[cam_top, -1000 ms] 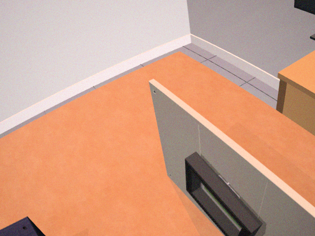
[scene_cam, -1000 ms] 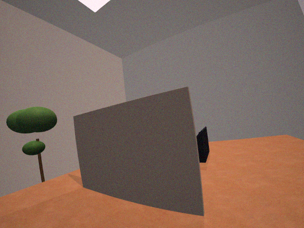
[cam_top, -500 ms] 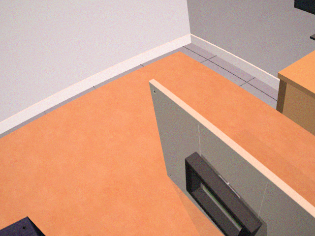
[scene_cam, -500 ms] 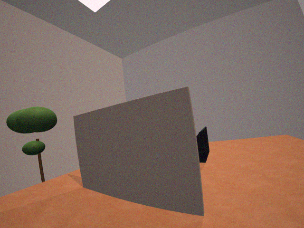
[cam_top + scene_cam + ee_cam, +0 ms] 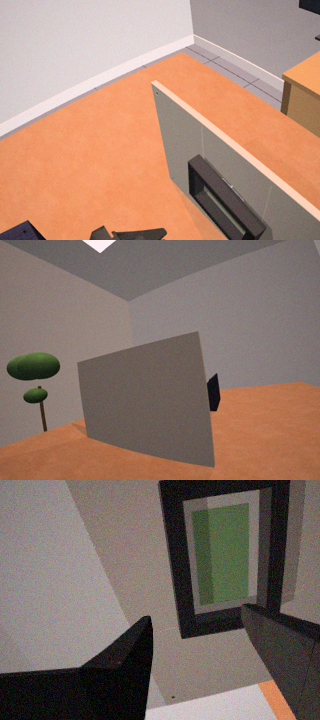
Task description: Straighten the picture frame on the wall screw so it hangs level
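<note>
The dark picture frame (image 5: 225, 192) (image 5: 181, 570), with a green picture, hangs on the front of the grey upright board (image 5: 178, 124) (image 5: 144, 400) (image 5: 112, 535). It looks tilted, its far-left end in the top view the higher one. A thin light strip (image 5: 237, 193) shows along its top back edge. My gripper (image 5: 196, 617) is open with nothing between its fingers. In the wrist view the right fingertip overlaps the frame's lower corner, the left one lies clear of it; contact cannot be told. Parts of the gripper show at the top view's bottom edge. The exterior camera sees only the board's back.
The board stands on the orange surface (image 5: 103, 155) (image 5: 258, 426). A dark blue block (image 5: 20, 231) sits at the lower left of the top view; a dark block (image 5: 214, 395) shows past the board in the exterior view. A wooden cabinet (image 5: 303, 111) and a plant (image 5: 38, 366) stand beyond.
</note>
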Controlling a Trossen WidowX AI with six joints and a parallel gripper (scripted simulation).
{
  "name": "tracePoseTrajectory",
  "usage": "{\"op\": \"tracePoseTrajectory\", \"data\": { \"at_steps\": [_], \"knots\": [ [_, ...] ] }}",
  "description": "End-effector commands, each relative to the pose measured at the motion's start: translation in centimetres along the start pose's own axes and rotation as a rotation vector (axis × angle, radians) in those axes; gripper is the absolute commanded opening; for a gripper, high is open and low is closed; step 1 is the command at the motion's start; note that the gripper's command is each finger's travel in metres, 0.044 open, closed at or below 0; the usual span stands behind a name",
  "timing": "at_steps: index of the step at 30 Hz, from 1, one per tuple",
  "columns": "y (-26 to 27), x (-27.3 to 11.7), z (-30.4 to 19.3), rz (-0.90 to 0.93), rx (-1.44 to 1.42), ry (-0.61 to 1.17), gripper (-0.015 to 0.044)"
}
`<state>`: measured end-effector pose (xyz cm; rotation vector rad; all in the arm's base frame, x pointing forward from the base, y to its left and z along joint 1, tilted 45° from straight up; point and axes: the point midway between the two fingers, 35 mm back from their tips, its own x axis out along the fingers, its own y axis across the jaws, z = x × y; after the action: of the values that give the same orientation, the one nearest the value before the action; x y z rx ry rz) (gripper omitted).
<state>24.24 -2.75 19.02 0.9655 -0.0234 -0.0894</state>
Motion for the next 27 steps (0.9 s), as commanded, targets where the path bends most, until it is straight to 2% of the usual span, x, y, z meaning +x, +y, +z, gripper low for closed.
{"op": "tracePoseTrajectory", "data": {
  "at_steps": [1,16,27],
  "knots": [
    [-0.2,0.2,0.0,0.011,-0.023,-0.001,0.026],
    [-0.1,0.7,0.1,0.012,-0.023,-0.002,0.026],
    [0.4,5.8,0.4,0.013,-0.022,-0.003,0.026]
  ]
}}
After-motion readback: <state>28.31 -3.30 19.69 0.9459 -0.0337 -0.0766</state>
